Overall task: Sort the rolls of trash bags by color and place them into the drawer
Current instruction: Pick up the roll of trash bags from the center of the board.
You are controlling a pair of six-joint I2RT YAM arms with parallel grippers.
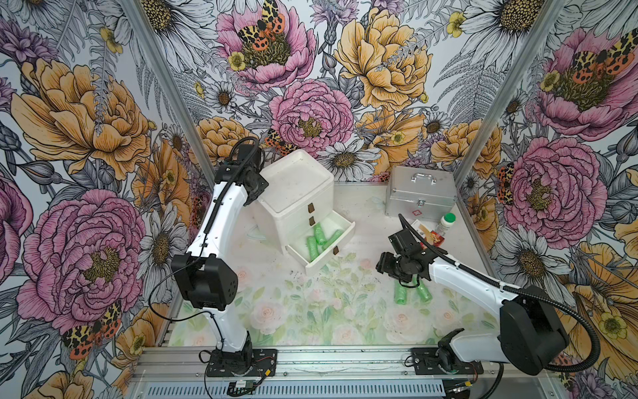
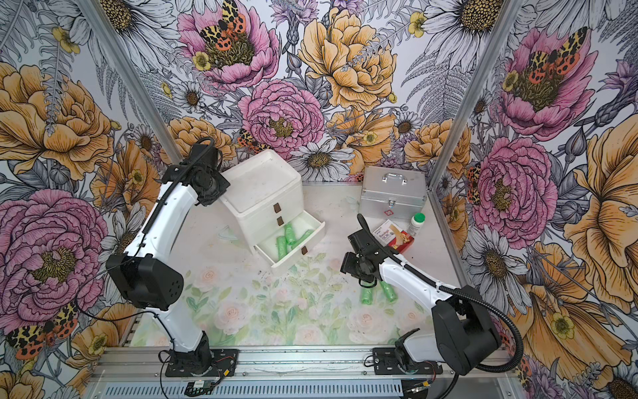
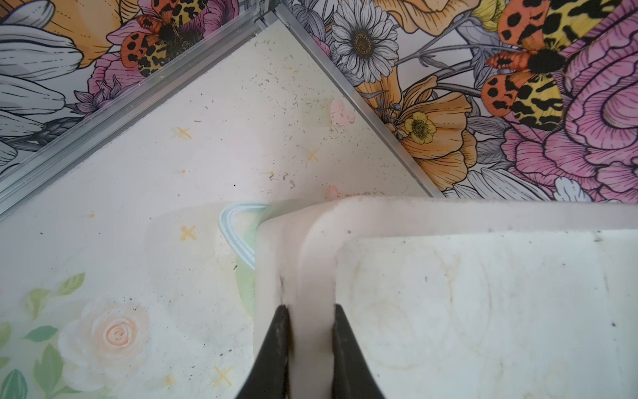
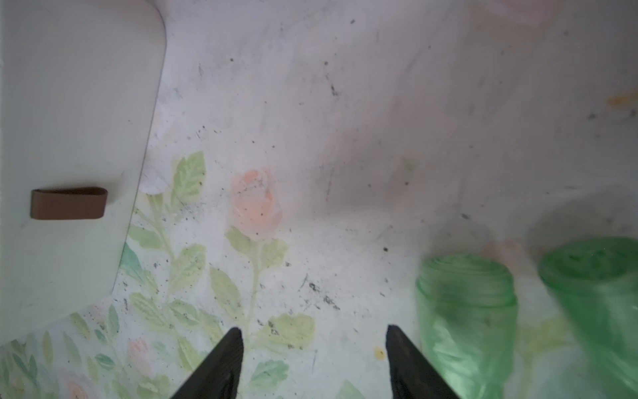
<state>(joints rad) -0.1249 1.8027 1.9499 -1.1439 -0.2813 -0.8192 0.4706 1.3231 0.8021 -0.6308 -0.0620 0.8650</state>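
- Bold floral wallpaper lines the walls, and the table (image 1: 310, 321) wears a pale mat printed with roses and leaves.
- The drawer chest (image 1: 297, 186) stands at the back, left of centre, turned at an angle. Its bottom drawer (image 1: 321, 262) is pulled out toward the front right, and the two above it are pushed in.
- The stored rolls (image 1: 319, 238), about four and all green, lie on their sides in the bottom drawer. Their long axes sit at mixed angles, mostly along the drawer's depth.
- Two more green rolls lie flat on the mat to the right: the inner roll (image 1: 400, 293) and the outer roll (image 1: 424, 293). Their long axes run front to back, nearly parallel, splaying a little toward the front.
- The left gripper (image 3: 309, 309) is clamped on the top rim of the drawer chest, one finger inside the lip and one outside.
- The right gripper (image 4: 314, 330) hangs low over bare mat, jaws spread about halfway with nothing between them. It is just beside the inner roll and not touching it.
- A silver case (image 1: 419, 195), a green-capped bottle (image 1: 445, 222) and a small red box (image 1: 431, 238) sit at the back right.
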